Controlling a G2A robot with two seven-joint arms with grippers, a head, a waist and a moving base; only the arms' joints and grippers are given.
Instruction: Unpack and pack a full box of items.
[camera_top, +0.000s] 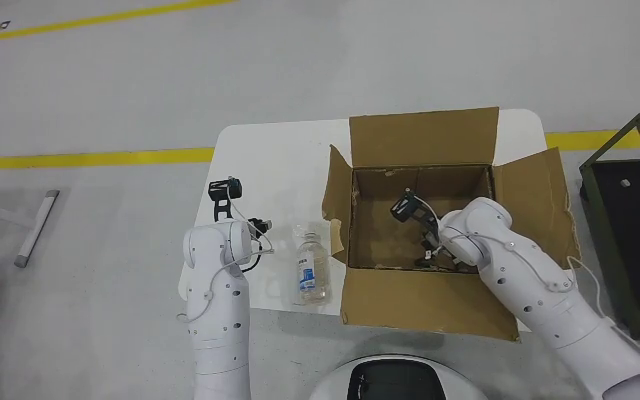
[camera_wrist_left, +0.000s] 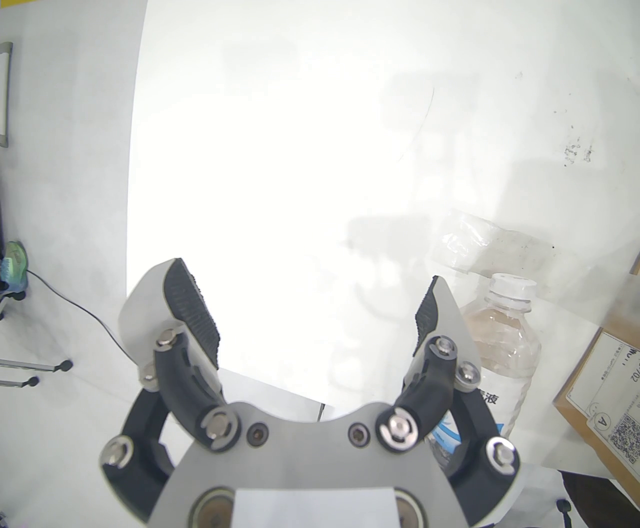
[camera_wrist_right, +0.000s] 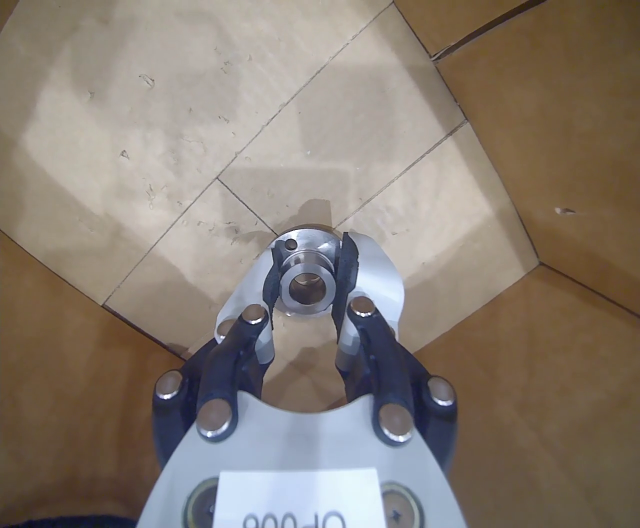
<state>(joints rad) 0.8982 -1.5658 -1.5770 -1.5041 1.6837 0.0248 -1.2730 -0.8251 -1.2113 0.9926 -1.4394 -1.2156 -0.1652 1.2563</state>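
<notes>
An open cardboard box (camera_top: 425, 135) stands on the right half of the white table (camera_top: 270, 150). My right gripper (camera_wrist_right: 309, 274) is down inside the box (camera_wrist_right: 150, 125), shut on a small steel flanged bushing (camera_wrist_right: 306, 286) just above the box floor. In the top view that gripper (camera_top: 405, 207) is near the box's lower wall. A clear water bottle (camera_top: 311, 265) with a white cap lies in a plastic bag just left of the box. My left gripper (camera_wrist_left: 310, 315) hangs open and empty over bare table, beside the bottle (camera_wrist_left: 500, 350). In the top view it (camera_top: 226, 190) is left of the bottle.
The box flaps (camera_top: 545, 200) are folded outward on all sides; a labelled flap (camera_wrist_left: 610, 400) lies close to the bottle. A dark green frame (camera_top: 610, 230) stands off the table's right edge. Yellow floor tape (camera_top: 100, 157) runs behind the table.
</notes>
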